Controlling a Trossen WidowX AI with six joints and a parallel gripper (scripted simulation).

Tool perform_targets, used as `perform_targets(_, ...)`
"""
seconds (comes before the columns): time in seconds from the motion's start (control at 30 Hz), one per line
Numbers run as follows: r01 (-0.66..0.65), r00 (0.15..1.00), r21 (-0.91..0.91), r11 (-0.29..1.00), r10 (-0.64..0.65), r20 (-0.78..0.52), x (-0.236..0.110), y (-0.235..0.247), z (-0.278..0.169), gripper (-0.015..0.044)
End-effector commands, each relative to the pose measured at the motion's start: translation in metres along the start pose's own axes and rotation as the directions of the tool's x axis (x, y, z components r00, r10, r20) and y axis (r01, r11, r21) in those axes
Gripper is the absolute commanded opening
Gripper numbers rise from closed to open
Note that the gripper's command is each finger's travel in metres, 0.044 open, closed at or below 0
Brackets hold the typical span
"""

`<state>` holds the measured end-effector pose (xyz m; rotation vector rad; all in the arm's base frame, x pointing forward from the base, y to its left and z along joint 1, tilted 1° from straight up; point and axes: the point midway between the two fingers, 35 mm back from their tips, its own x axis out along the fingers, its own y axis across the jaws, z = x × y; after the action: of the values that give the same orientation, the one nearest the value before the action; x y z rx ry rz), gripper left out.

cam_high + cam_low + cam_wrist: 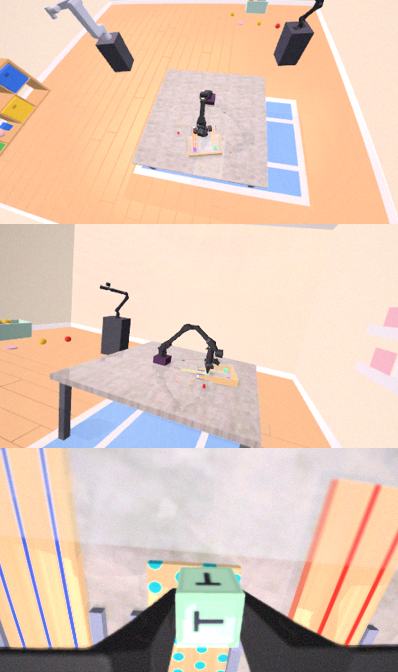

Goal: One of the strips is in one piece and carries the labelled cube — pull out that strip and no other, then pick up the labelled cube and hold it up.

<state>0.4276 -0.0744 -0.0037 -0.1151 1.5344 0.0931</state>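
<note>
Gripper (209, 620) clamped on the labelled cube (209, 613): dark, matte fingers press both side faces, cube dead centre between them. Cube is pale mint green, sharp-edged, with a black T on the top face and another on the face toward the wrist camera.

Directly under the cube: dotted strip (165, 579), flat tan wood tone with cyan dots, its far end just past the cube. Cannot tell if the cube is resting on the strip or just clear of it.

Left of the gripper: blue-lined strip (37, 548), same wood tone, thin blue lines lengthwise. Right of it: red-lined strip (345, 558), red lines, angled slightly. Short grey pegs (97, 620) stand between the strips near the fingers.

From the exterior view the strips sit in a shallow wooden tray (230, 382) below the gripper (208, 371); a small green block (225, 371) and a purple one (228, 376) sit further along the tray. Small loose bits, one red (204, 386), lie on the table beside the tray.

Table (121, 385): grey mottled stone-look slab on dark legs. Arm base (162, 359) is a purple block behind the gripper. Room: orange plank floor, blue-and-white rug (282, 141) under the table, cream walls, two other arms on dark pedestals (114, 51) (293, 43), wooden shelf unit (40, 86) with coloured bins at the side.
</note>
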Motion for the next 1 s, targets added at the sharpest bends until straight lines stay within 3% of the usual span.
perform_targets(0.0,0.0,1.0,0.0,1.0,0.0,0.0,-0.002,0.001,-0.002,0.0)
perform_targets(0.5,0.0,1.0,0.006,1.0,0.0,-0.008,-0.04,0.017,-0.054,0.0)
perform_targets(0.97,-0.001,1.0,0.006,1.0,0.001,-0.011,-0.043,0.028,-0.089,0.0)
